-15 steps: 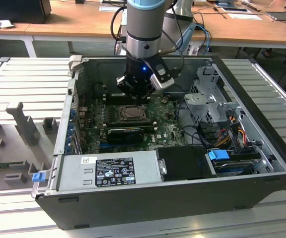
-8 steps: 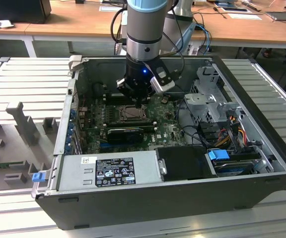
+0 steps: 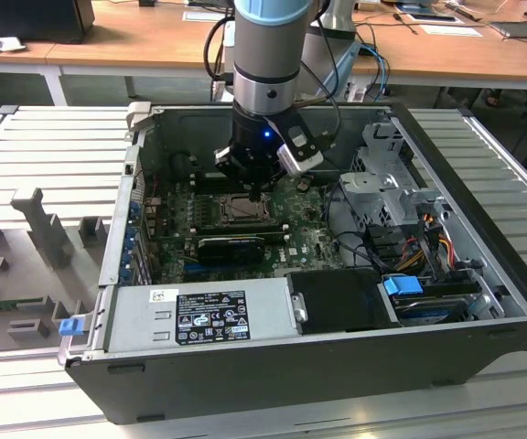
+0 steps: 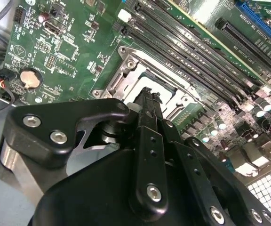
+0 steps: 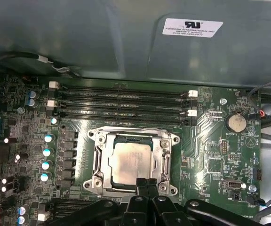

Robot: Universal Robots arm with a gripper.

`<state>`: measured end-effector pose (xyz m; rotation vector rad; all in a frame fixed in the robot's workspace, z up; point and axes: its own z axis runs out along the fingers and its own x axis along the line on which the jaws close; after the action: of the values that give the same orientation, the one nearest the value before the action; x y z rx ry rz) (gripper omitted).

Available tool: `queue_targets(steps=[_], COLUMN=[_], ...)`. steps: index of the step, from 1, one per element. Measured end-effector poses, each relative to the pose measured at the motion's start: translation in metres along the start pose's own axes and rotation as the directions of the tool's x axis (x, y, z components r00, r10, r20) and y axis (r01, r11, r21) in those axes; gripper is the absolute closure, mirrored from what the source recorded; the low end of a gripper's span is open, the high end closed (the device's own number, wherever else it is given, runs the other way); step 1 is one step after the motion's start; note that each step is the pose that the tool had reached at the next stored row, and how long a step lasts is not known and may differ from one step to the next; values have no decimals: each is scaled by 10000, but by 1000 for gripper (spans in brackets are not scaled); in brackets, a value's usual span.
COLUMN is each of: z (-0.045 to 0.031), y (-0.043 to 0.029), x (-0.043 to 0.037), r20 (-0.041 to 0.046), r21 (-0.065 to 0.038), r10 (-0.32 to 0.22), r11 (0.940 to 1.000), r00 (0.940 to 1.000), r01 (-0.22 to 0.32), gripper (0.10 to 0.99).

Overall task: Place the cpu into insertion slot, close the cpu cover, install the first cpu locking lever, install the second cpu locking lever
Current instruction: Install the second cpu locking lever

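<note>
The cpu [image 5: 131, 160] lies flat in the slot [image 5: 98, 162], its dull silver top showing through the square cut-out of the cover [image 5: 166, 162], which appears to be folded down over it — so seating, and likely closing, look done. The gripper [image 5: 146, 181] sits over the socket, fingers [image 5: 141, 184] pressed together with nothing between them, tips just touching or just above the frame rim; I cannot tell which. In the second wrist view the closed fingers [image 4: 149, 113] point down at the socket, the cpu [image 4: 155, 85] just beyond them. The memory slots [image 5: 121, 101] run along the socket's far side. In the exterior view the gripper [image 3: 256, 187] hangs over the board [image 3: 309, 240] — inside the open case [image 3: 483, 311].
</note>
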<state>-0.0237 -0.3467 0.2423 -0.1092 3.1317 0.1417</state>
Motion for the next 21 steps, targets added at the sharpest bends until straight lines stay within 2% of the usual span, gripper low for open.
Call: queue_targets(steps=[6, 10, 15, 21], z=[-83, -85, -32, -26], y=[7, -27, -97, -144], x=[0, 2, 7, 10], r20=[1, -3, -134, -138], r21=[0, 1, -20, -47], r10=[1, 1, 13, 12], r11=[10000, 10000, 10000, 10000], r00=[10000, 10000, 9999, 9999], r01=[-1, -1, -13, -12], gripper=[980, 980, 980, 980])
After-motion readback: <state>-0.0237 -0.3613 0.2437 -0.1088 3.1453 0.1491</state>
